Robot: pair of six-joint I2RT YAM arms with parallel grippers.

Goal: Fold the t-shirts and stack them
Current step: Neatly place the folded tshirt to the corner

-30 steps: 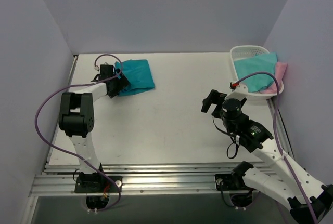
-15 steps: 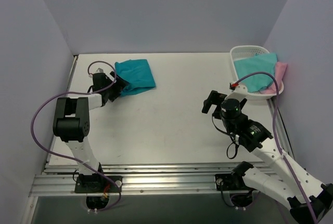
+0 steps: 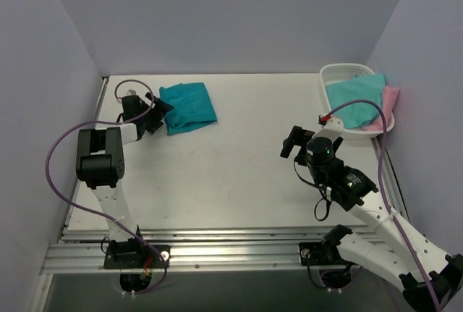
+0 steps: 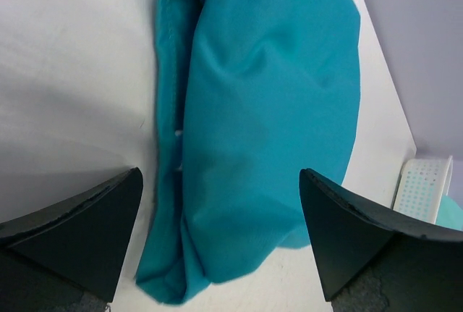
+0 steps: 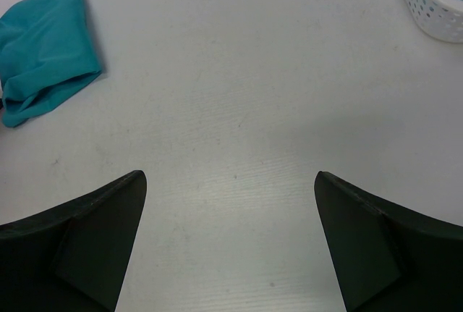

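Working largest down. Table (image 3: 239,167): white, fills most of the top view. Basket (image 3: 340,73): white slotted plastic, upper right of frame, hard by the right wall. Aqua tee (image 3: 356,98) is heaped in it, unfolded. Pink tee (image 3: 391,102) lies under that, spilling over the right-hand rim. Teal tee (image 3: 187,106): upper left of frame, flat on the table, folded to a rough rectangle, one edge rumpled in the left wrist view. Left tool (image 3: 160,115): just beside the teal tee's left edge, jaws spread wide, nothing in them. Right tool (image 3: 289,140): hovering over the table right of centre, jaws equally wide, empty, well apart from the basket.

Judgement: one tee folded, two to go. The left tool is close to the cloth and could snag the rumpled edge on moving off, spoiling the fold. A pinch into the basket could catch aqua and pink together, or hook a slot and drag the basket.
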